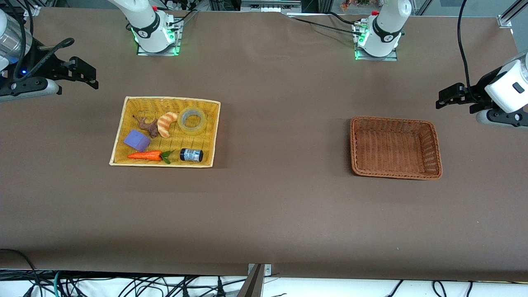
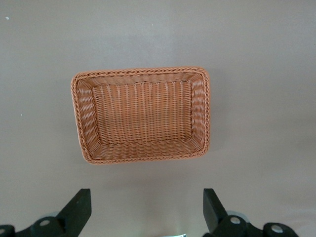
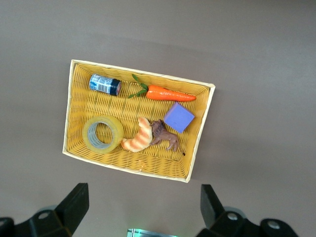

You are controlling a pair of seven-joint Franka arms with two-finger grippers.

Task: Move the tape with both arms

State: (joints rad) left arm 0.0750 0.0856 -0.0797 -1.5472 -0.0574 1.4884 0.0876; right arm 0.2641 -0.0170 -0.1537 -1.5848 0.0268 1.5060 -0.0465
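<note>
The tape, a translucent yellowish roll, lies flat in the yellow basket, in the corner away from the front camera, beside a croissant. It also shows in the right wrist view. My right gripper is open and empty, raised over the table at the right arm's end, apart from the yellow basket; its own view shows the fingers wide apart. My left gripper is open and empty, raised over the table at the left arm's end, as its own view shows.
The yellow basket also holds a croissant, a toy lion, a purple block, a carrot and a small dark jar. An empty brown wicker basket stands toward the left arm's end and shows in the left wrist view.
</note>
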